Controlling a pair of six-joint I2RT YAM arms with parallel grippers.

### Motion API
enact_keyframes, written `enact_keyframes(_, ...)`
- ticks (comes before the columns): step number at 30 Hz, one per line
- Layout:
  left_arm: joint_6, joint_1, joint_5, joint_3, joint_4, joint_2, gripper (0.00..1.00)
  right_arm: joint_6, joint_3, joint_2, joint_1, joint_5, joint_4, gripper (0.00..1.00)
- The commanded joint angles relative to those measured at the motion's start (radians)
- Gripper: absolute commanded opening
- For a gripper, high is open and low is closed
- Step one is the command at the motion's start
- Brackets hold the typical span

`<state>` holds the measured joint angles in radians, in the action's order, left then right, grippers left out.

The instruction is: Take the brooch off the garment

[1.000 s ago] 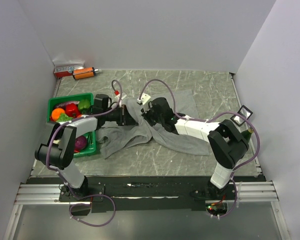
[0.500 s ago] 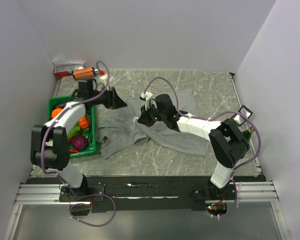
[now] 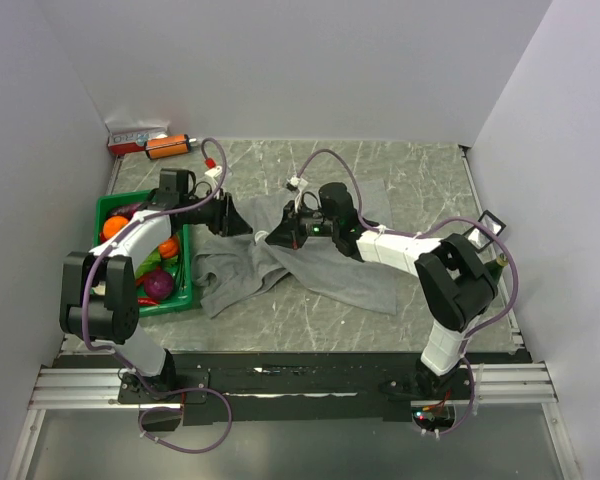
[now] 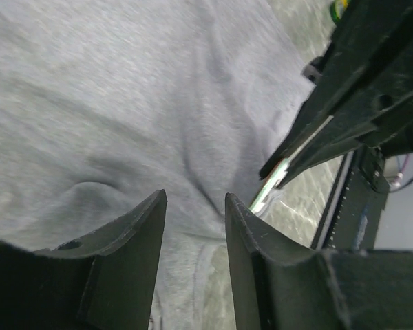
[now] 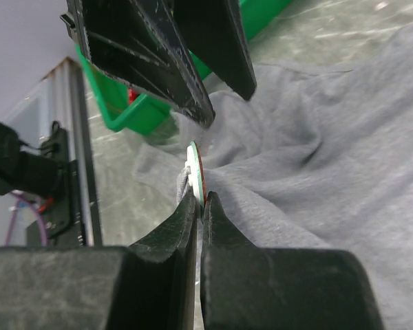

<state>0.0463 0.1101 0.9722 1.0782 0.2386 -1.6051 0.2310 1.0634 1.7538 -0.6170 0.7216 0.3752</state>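
Right gripper (image 5: 200,201) is clamped on the brooch (image 5: 195,167); left gripper (image 4: 193,203) hangs half open, empty, and I'd say should pin the garment (image 4: 110,103) before pulling

Left tool (image 3: 244,227) has opened and drawn back from the right tool (image 3: 276,238).

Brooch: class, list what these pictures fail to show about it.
- Its face: the right wrist view shows the brooch edge-on only.
- Its fastening to the garment: hidden by the right hand.
- Top view: too small, lost at the right hand's tip.
- Left wrist view: only a blurred sliver.
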Motion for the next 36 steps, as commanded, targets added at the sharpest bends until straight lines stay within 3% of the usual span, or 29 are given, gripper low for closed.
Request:
enact_keyframes(1, 0.006, 0.011, 0.08, -0.011, -0.045, 0.034, 0.44, 0.044, 0.038, 0.019, 0.002, 0.076, 0.059, 0.01)
enact_keyframes(9, 0.007, 0.014, 0.143, -0.003, -0.012, 0.03, 0.38, 0.036, 0.055, 0.041, 0.003, 0.101, 0.019, 0.0)
enact_keyframes(17, 0.07, 0.037, 0.191, 0.014, 0.064, 0.027, 0.45, 0.05, 0.079, 0.07, 0.005, 0.128, 0.005, 0.0)
enact_keyframes(36, 0.179, 0.059, 0.211, 0.072, 0.212, -0.036, 0.2, 0.048, 0.07, 0.07, 0.014, 0.164, 0.008, 0.0)
